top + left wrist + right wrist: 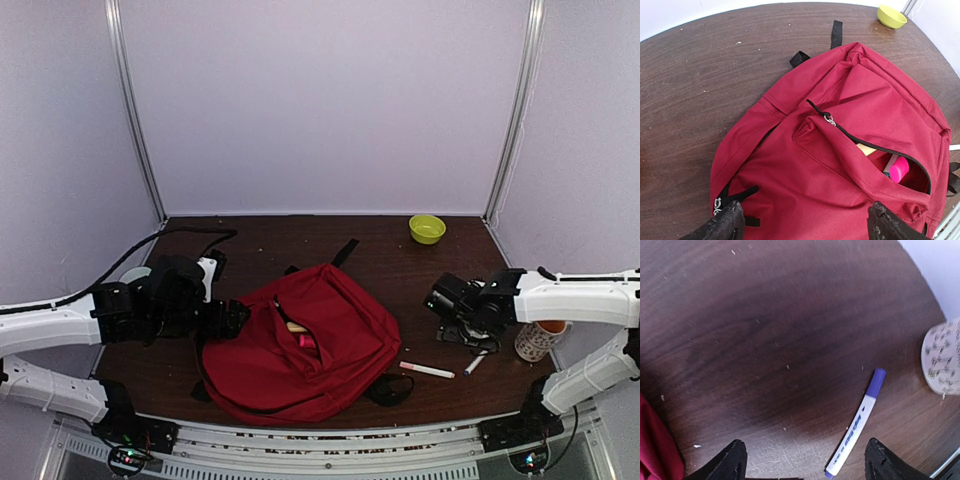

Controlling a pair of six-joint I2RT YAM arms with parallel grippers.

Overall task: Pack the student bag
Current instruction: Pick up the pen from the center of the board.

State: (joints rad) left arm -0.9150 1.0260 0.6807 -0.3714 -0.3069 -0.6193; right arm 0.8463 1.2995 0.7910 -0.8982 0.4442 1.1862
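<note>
The dark-red student bag lies flat on the brown table, its front pocket unzipped. A pink item and a pale yellow item show inside the pocket. My left gripper is open and empty, hovering over the bag's left side, fingers spread wide around. My right gripper is open and empty above bare table, right of the bag's edge. A white marker with a purple cap lies just inside the right finger. It also shows in the top view.
A white marker with a pink tip lies on the table between the bag and the right gripper. A green bowl sits at the back right. A patterned cup stands beside the right arm, also in the right wrist view.
</note>
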